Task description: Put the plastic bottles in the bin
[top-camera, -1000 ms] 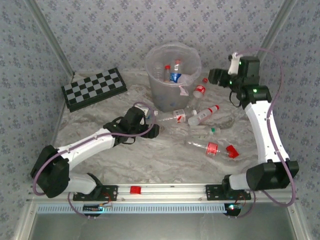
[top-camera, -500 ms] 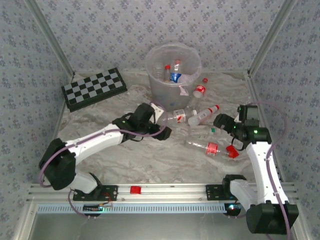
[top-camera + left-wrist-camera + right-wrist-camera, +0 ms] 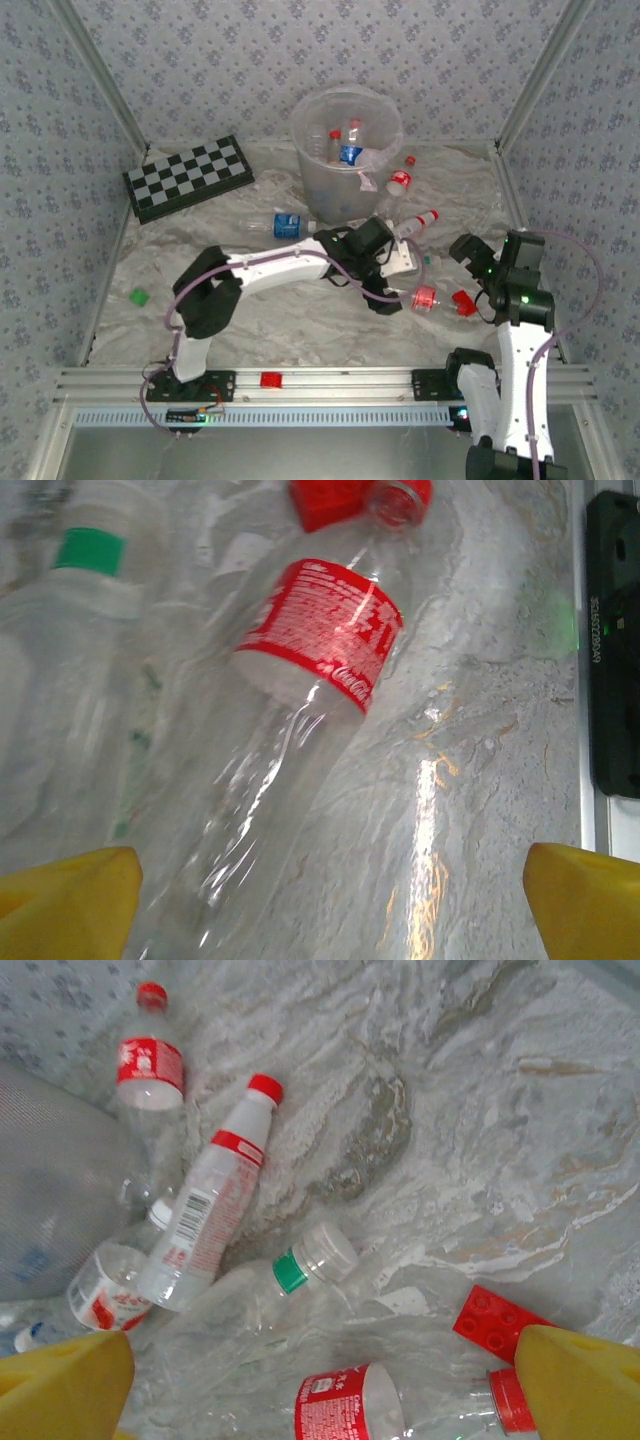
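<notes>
Marbled tabletop [image 3: 250, 322]; tapered translucent bin [image 3: 318, 170] at far edge, holding some plastic bottles [image 3: 351, 145]; checkered chessboard [image 3: 188, 177], far-left corner; left gripper [image 3: 326, 898] spread over a clear red-labelled bottle [image 3: 322, 630]; right gripper [image 3: 322, 1385] spread near right edge; other bottles [image 3: 213, 1203] lie crowded right of centre; studded red brick [image 3: 497, 1325] among them.

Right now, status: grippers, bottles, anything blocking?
Left gripper open over red-label bottle. Right gripper open, empty. Bin part-filled. Red brick beside that bottle.

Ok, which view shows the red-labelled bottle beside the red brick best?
Left wrist: the red-labelled bottle lies close up, label and clear body plain. Right wrist catches its label and neck at the bottom edge; top external shows it small, by the left gripper.
</notes>
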`<state>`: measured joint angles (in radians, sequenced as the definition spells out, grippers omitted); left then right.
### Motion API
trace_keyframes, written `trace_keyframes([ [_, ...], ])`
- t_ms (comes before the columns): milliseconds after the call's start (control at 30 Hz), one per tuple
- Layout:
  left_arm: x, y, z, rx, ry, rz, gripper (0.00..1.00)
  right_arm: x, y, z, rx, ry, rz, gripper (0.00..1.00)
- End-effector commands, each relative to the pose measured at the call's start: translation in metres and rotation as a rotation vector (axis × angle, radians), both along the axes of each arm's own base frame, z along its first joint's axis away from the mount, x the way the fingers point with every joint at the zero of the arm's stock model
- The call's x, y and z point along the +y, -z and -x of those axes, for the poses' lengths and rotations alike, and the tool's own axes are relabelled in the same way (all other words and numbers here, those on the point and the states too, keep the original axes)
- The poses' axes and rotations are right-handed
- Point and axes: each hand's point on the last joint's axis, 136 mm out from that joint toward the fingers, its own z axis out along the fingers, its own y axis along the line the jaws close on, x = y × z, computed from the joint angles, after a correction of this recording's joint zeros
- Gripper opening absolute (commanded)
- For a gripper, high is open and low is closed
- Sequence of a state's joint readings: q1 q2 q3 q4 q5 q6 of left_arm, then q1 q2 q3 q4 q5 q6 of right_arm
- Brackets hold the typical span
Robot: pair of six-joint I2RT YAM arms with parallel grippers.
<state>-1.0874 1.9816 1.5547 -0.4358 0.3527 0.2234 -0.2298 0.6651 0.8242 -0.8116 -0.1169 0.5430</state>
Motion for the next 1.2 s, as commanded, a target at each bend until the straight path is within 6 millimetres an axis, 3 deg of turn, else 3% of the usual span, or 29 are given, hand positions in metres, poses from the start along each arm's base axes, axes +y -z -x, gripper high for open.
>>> trace_keyframes([
  [0, -0.007, 0.004, 0.006, -0.011, 0.074, -0.006, 0.98, 0.001, -0.023, 0.003, -0.081, 0.007, -0.017, 0.99],
  [200, -0.018, 0.034, -0.007, -0.062, 0.048, -0.054, 0.96, 0.008, -0.041, 0.003, -0.146, -0.026, -0.048, 0.98],
  [533, -0.022, 0.066, -0.006, -0.103, 0.066, -0.143, 0.89, 0.009, -0.035, 0.0, -0.149, -0.043, -0.073, 0.97],
  [833, -0.014, 0.063, 0.0, -0.09, 0.068, -0.141, 0.68, 0.015, -0.038, -0.003, -0.168, -0.064, -0.108, 0.97],
  [967, -0.006, 0.056, 0.005, -0.091, 0.068, -0.126, 0.51, 0.014, -0.044, -0.005, -0.181, -0.064, -0.105, 0.97],
  [1167, 0.008, 0.032, 0.003, -0.123, 0.028, -0.09, 0.44, 0.013, -0.051, -0.011, -0.207, -0.067, -0.107, 0.97],
])
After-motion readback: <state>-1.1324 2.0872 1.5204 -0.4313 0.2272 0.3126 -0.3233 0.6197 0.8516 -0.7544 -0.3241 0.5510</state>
